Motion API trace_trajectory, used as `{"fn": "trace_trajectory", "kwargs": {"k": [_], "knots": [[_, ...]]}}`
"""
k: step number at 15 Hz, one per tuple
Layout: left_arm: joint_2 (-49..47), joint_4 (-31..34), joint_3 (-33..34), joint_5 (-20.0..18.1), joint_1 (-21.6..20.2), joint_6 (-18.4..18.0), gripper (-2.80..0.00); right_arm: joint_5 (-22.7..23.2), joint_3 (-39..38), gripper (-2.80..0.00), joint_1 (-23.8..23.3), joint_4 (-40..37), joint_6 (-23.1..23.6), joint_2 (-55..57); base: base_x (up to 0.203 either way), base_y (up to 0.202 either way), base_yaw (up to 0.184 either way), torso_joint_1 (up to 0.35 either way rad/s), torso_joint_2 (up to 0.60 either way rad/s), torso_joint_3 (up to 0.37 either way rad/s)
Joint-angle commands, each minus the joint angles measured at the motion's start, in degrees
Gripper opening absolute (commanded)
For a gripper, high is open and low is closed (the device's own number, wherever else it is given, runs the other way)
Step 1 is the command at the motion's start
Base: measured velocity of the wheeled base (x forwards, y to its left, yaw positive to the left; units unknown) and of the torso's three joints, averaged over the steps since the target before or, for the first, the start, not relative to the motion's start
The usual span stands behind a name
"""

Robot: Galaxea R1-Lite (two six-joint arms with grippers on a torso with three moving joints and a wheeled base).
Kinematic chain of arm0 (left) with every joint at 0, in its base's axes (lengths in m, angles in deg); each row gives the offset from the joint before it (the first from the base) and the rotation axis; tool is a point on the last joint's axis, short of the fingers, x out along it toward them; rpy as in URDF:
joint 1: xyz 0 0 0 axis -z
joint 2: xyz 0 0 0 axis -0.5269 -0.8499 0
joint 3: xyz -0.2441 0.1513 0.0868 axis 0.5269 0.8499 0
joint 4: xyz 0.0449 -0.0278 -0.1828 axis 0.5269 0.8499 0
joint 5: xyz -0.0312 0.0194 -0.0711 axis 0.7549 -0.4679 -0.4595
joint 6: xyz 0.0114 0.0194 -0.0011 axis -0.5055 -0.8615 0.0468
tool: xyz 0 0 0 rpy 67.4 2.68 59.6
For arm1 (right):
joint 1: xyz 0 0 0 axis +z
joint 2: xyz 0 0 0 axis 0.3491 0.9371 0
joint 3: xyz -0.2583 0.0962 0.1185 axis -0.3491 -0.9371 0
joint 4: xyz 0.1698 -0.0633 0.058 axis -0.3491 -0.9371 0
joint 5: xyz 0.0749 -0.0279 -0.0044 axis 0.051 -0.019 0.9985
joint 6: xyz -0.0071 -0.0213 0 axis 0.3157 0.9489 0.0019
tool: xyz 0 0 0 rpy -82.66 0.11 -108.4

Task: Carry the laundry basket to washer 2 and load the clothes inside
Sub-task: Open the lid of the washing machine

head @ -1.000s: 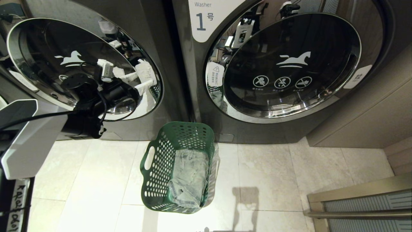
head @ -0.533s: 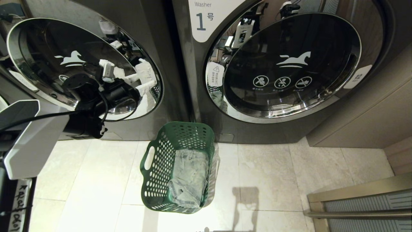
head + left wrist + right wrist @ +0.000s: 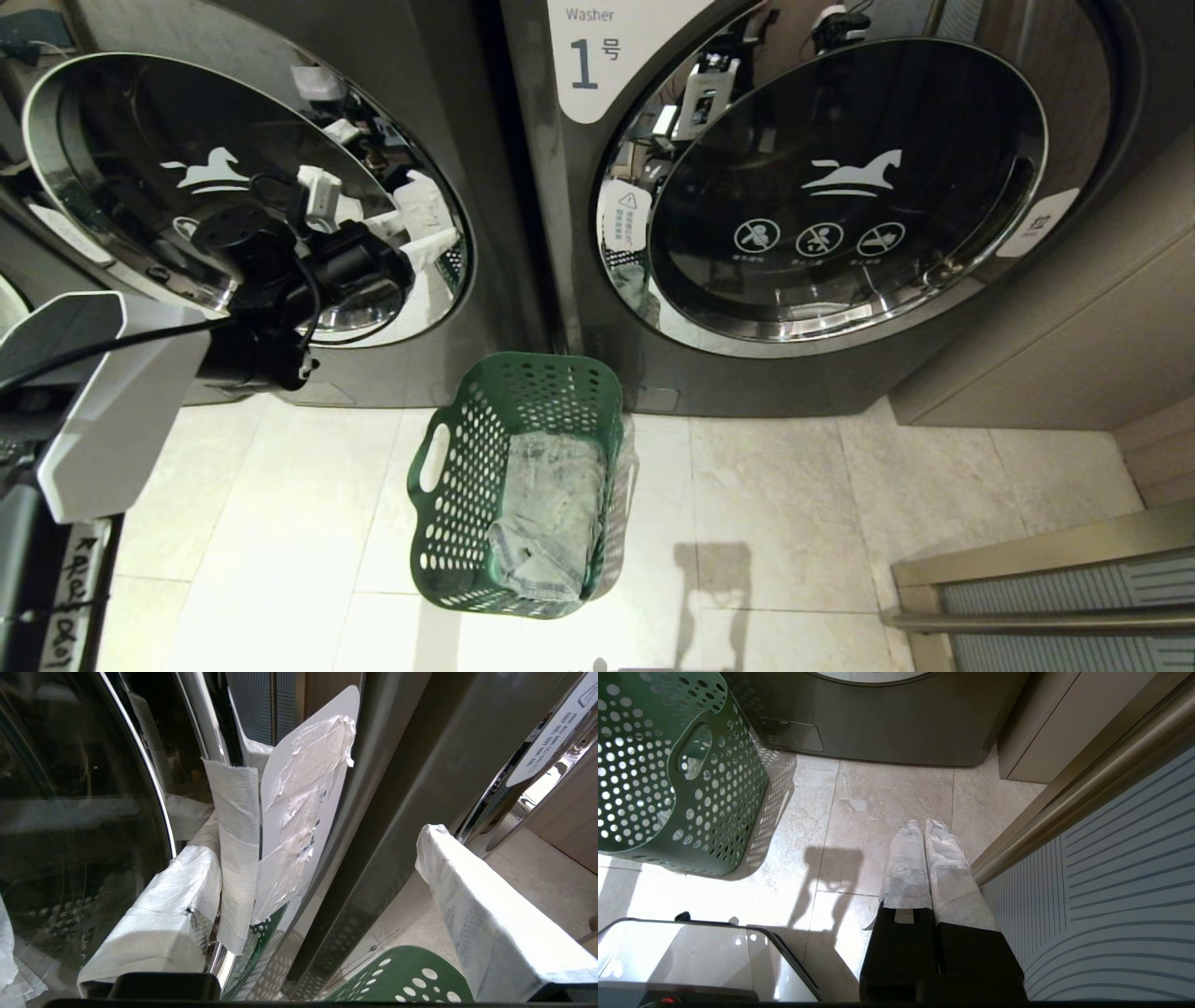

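Observation:
The dark green laundry basket (image 3: pixel 464 485) stands on the tiled floor before the gap between two grey washers, with the folded pale denim clothes (image 3: pixel 551 509) inside. The left washer (image 3: pixel 233 177), taken as washer 2, has its round door against the cabinet; its numeral is out of view. My left gripper (image 3: pixel 425 224) is open at that door's right edge. One wrapped finger (image 3: pixel 163 914) lies by the taped chrome rim (image 3: pixel 238 858), the other finger (image 3: pixel 472 896) hangs over the basket (image 3: pixel 411 980). My right gripper (image 3: pixel 924 826) is shut and empty, low over the floor, right of the basket (image 3: pixel 668 765).
The washer marked 1 (image 3: pixel 840 187) stands on the right with its door shut. Beyond it is a beige cabinet wall (image 3: pixel 1074 327), and a ribbed panel with a metal rail (image 3: pixel 1046 597) sits at the lower right. My base's edge (image 3: pixel 691 952) is near the basket.
My left arm has crept a little up and right along the left washer's door, toward its right rim. The basket, the clothes and the right arm have stayed put.

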Motion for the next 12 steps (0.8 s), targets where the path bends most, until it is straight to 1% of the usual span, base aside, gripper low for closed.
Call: {"fn": "trace_trajectory", "kwargs": {"k": [1,4,6,8,11,12], "knots": [[-1.43,0.1,-1.0,-0.86,0.0,0.08,0.0,0.05,0.0,-2.8,0.01,-0.01,0.04,0.07,0.0,0.0,0.0,0.0,0.0,0.0],[-1.95,0.14,-1.35,-3.45,0.0,0.19,0.0,0.05,0.0,-2.8,0.01,-0.01,0.04,0.07,0.0,0.0,0.0,0.0,0.0,0.0],[-1.95,0.11,-1.43,-6.96,0.08,0.15,0.0,0.05,0.0,-2.8,0.01,-0.01,0.04,0.07,0.0,0.0,0.0,0.0,0.0,0.0],[-1.86,-0.04,-1.44,-8.45,0.44,0.33,0.0,0.05,0.0,-2.8,0.01,-0.01,0.04,0.07,0.0,0.0,0.0,0.0,0.0,0.0],[-1.69,-0.65,-1.51,-12.55,1.13,1.37,0.0,0.05,0.0,-2.8,0.01,-0.01,0.04,0.07,0.0,0.0,0.0,0.0,0.0,0.0],[-1.69,-0.68,-1.53,-12.83,1.46,1.38,0.0,0.05,0.0,-2.8,0.01,-0.01,0.04,0.07,0.0,0.0,0.0,0.0,0.0,0.0]]}}
